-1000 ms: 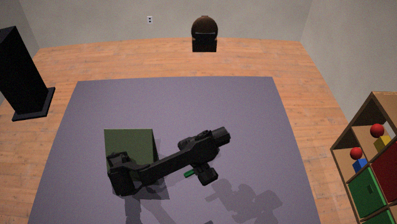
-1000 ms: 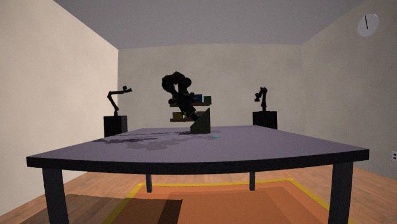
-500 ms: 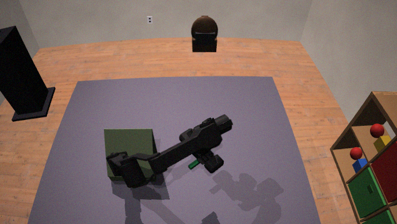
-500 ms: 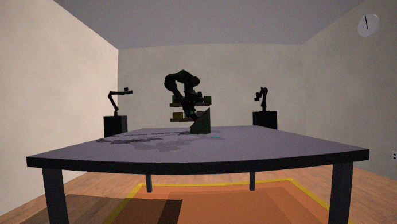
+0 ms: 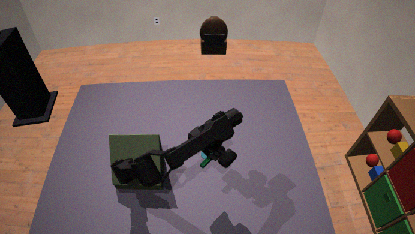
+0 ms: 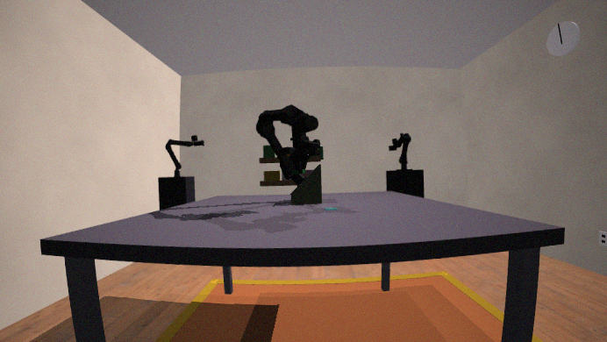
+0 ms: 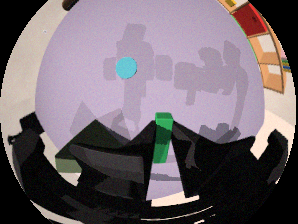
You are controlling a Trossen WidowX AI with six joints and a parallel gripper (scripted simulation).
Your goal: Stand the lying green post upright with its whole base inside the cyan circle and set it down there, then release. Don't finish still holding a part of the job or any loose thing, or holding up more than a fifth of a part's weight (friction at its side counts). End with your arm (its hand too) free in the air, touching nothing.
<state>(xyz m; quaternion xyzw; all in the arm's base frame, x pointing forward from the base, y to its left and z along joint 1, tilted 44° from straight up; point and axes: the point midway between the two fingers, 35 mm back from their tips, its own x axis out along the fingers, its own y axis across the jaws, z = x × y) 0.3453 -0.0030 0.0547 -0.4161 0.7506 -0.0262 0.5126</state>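
A: Top view, left to right?
B: Green base block (image 5: 120, 144) left of center carries the arm's foot. The arm reaches right. Cyan circle (image 5: 203, 155) peeks out just under the forearm, center frame. Green post (image 5: 206, 162) sticks out right below it, off the purple table (image 5: 270, 99).
A: Why raised?
B: My guess: carried over so the base can drop inside the circle.
A: Gripper?
B: Gripper (image 5: 216, 156) nearly closed, clamped on the post. In the wrist view the post (image 7: 162, 137) juts out bottom center, with the circle (image 7: 125, 67) upper left of it, well apart.
A: Upright yet?
B: Can't tell the tilt. Not set down.
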